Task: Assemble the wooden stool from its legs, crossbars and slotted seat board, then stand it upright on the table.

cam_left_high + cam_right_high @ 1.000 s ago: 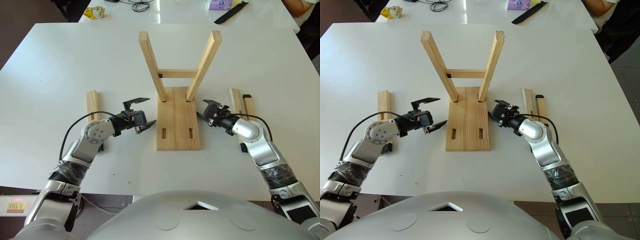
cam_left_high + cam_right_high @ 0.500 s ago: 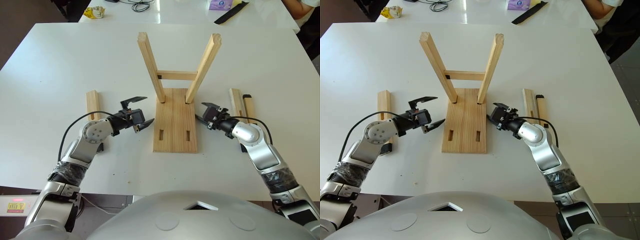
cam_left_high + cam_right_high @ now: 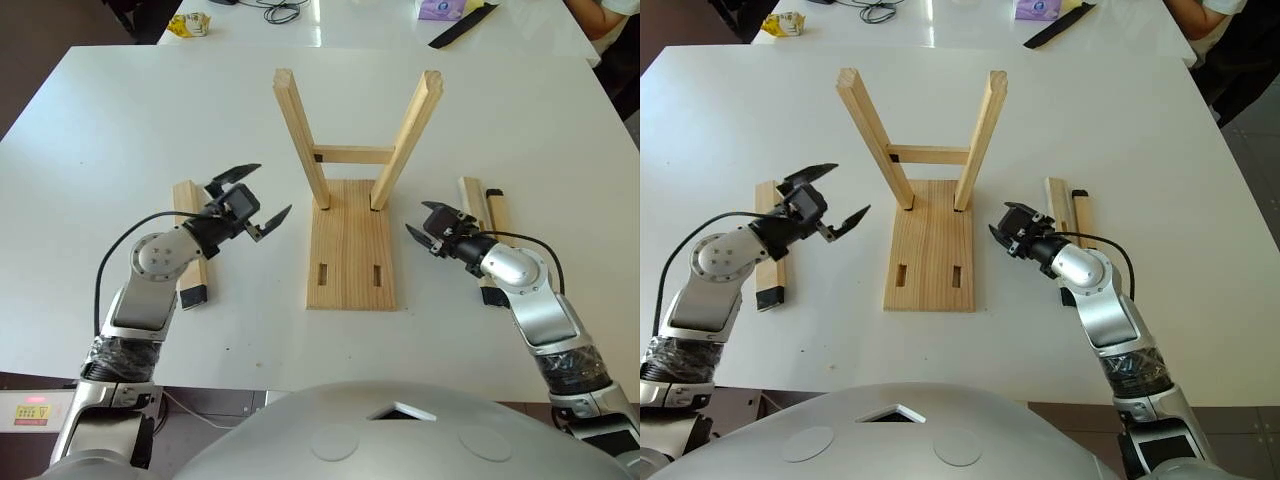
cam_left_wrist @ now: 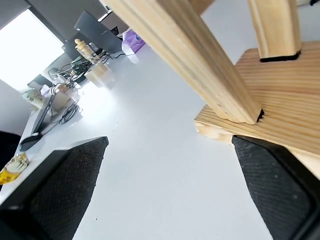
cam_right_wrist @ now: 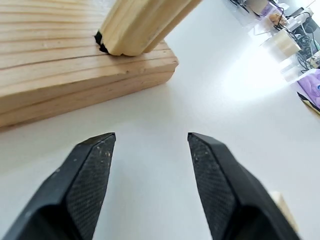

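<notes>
The slotted seat board (image 3: 350, 262) lies flat mid-table with two empty slots near its front end. Two legs (image 3: 300, 135) (image 3: 405, 135) rise from its far end, joined by a crossbar (image 3: 352, 153). My left gripper (image 3: 274, 188) hovers open to the left of the board, above a loose wooden leg (image 3: 186, 210). My right gripper (image 3: 416, 217) is open just right of the board, beside loose wooden pieces (image 3: 472, 210). The left wrist view looks past its open gripper (image 4: 170, 141) at a leg (image 4: 200, 65) seated in the board. The right wrist view has its open gripper (image 5: 151, 136) facing the board's corner (image 5: 75, 75).
The loose leg on the left has a black end (image 3: 193, 295) near the front. A second thin stick (image 3: 497, 215) lies beside the right-hand piece. A yellow packet (image 3: 188, 24), cables (image 3: 285, 10) and a purple box (image 3: 440, 8) sit on the far table.
Both grippers have drawn back from the seat board's sides. The left one went left and farther away, over the loose leg; the right one shifted right.
</notes>
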`<state>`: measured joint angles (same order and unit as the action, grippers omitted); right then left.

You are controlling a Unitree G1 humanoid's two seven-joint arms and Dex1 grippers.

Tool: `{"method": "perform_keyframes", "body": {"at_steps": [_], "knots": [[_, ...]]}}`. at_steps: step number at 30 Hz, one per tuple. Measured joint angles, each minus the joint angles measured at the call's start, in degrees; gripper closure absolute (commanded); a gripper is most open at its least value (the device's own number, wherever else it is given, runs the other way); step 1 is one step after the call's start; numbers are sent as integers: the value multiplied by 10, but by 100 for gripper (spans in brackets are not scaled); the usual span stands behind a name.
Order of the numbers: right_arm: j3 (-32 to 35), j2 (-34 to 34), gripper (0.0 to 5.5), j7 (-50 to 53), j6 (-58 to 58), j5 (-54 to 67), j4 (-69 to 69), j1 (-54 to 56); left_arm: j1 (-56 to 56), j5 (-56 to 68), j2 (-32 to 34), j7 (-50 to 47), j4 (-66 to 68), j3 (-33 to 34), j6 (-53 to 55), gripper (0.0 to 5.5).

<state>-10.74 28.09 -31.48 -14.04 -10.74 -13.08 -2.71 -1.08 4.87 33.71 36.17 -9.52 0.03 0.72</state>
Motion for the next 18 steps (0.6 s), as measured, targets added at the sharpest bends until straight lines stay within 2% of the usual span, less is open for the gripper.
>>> {"method": "perform_keyframes", "body": {"at_steps": [3, 5, 7, 11, 18], "knots": [[25, -10, 282, 9, -32, 18, -19, 10, 4, 57, -5, -5, -47, 34, 80, 92], [52, -19, 312, 28, -54, 30, -21, 41, 36, 96, -17, -29, -62, 61, 134, 109], [75, -39, 331, 50, -75, 45, -22, 72, 75, 123, -36, -63, -67, 78, 185, 137], [132, -93, 331, 129, -129, 66, -25, 164, 163, 141, -78, -167, -98, 104, 282, 137], [174, -129, 331, 233, -155, 75, 30, 305, 272, 132, -93, -242, -112, 105, 342, 137]]}}
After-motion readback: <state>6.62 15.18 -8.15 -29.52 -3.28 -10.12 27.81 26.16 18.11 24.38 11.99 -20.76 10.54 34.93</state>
